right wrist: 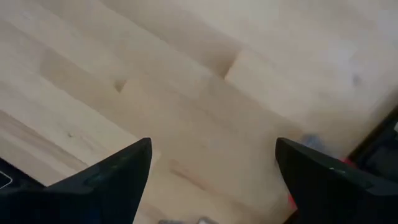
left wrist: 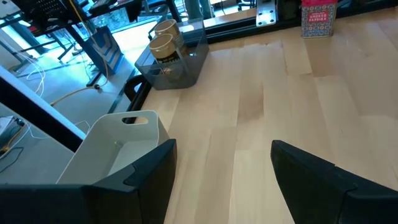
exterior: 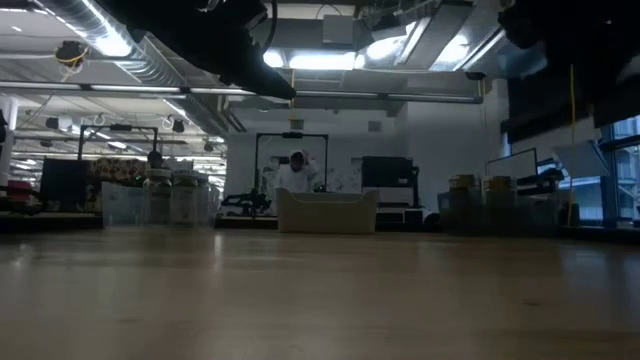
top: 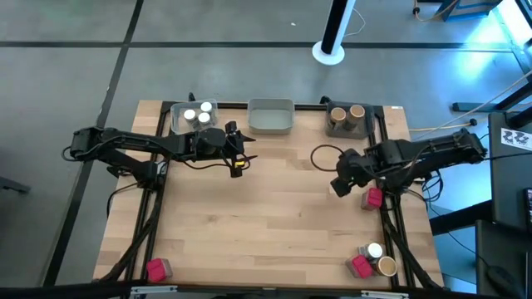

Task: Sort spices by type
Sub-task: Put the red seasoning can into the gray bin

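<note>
- White-capped jars: three, upright, caps up, in the clear far-left tray.
- Tan jars: two upright cylinders in the dark far-right tray.
- Middle tray: grey, smooth, rectangular.
- Red packets, blocky: one beside the right gripper, one at near-left; another clustered with two jars near-right.
- Left gripper: jaws apart, holding nothing, near the far-left tray.
- Right gripper: jaws wide, empty, over pale planked wood table.

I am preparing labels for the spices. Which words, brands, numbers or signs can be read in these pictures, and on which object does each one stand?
No text can be read.
Red packet: white print on its face, too blurred to read.
Tan jars: dark label band, too small to read.
White-capped jars: no marking visible.
Black-and-white patterned sheet: pattern only, no words.
</note>
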You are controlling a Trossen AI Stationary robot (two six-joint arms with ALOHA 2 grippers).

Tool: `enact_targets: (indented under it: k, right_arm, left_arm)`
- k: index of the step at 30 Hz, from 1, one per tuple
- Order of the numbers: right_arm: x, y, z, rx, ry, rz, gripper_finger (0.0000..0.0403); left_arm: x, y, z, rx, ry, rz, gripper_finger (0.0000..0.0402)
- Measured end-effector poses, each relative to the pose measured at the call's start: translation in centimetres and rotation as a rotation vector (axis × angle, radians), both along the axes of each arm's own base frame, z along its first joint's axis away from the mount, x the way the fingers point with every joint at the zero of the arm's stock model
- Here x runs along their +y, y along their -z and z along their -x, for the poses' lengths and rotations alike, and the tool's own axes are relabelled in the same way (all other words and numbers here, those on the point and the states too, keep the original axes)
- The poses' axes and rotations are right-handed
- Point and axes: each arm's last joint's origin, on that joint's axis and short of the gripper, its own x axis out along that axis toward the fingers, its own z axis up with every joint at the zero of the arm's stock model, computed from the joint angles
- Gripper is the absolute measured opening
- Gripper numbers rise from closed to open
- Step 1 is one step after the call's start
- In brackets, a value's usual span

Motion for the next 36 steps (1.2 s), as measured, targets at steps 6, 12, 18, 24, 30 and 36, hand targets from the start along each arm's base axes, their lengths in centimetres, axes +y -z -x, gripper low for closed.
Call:
enact_targets:
  k: [6,12,18,24,30,36]
  right_arm:
    - [1.2,1.8,0.8,0.119,0.100,-0.090,0.0342]
    - [1.4,3.7,1.3,0.229,0.196,-0.151,0.0342]
    - [1.2,5.0,2.4,0.357,0.262,-0.146,0.0342]
    - [0.9,6.2,3.3,0.457,0.305,-0.121,0.0342]
    - [0.8,7.2,3.7,0.496,0.347,-0.104,0.0342]
    - [0.7,8.4,4.3,0.549,0.365,-0.092,0.0342]
  left_arm:
    - [0.0,0.0,0.0,0.001,0.001,0.000,0.0244]
    - [0.0,0.0,0.0,0.002,0.001,0.000,0.0244]
    - [0.0,0.0,0.0,0.003,0.001,0.001,0.0244]
    - [0.0,0.0,0.0,0.002,0.001,0.001,0.0244]
    - [0.0,0.0,0.0,0.002,0.001,0.001,0.0244]
    - [0.0,0.0,0.0,0.001,0.001,0.001,0.0244]
